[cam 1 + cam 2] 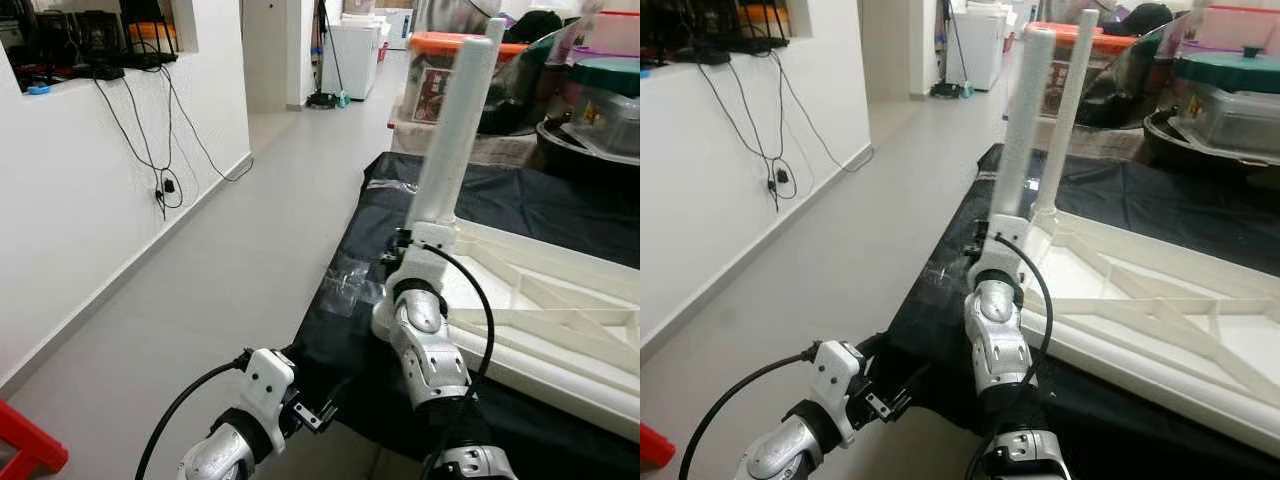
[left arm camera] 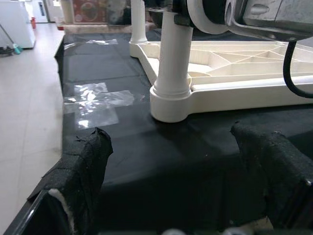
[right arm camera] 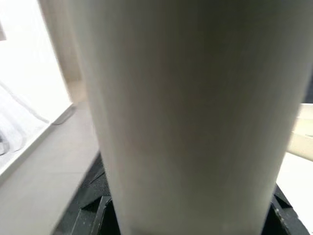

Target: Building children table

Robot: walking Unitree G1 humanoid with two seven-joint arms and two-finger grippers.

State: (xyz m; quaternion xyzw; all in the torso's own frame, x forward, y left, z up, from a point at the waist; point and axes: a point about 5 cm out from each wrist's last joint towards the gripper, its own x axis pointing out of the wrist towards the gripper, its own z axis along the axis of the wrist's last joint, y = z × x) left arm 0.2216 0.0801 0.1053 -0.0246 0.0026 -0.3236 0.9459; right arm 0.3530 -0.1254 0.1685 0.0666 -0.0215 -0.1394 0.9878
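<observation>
1. As I read the left eye view, the white table top (image 1: 560,300) lies upside down on the black cloth (image 1: 370,330), ribs facing up. A white table leg (image 1: 455,130) stands upright in the near corner socket. The right arm reaches up to the shaft of that leg, with the right gripper (image 1: 420,240) well above the socket. The left gripper (image 1: 315,410) hangs low at the cloth's edge, well apart from the leg.
2. From the right eye view I confirm a second leg (image 1: 1068,110) upright just behind the first, at the far corner of the top. A wall (image 1: 710,180) with hanging cables (image 1: 775,150) runs along the robot's left, beside grey floor (image 1: 870,230).
3. From the left wrist view I see the left fingers (image 2: 83,171) spread apart, holding nothing, aimed at the leg's base collar (image 2: 170,100). A clear tape patch (image 2: 98,100) lies on the cloth near it.
4. From the right wrist view the leg's white shaft (image 3: 190,112) stands close against the lens. I cannot tell from any picture whether the right gripper is clenched
</observation>
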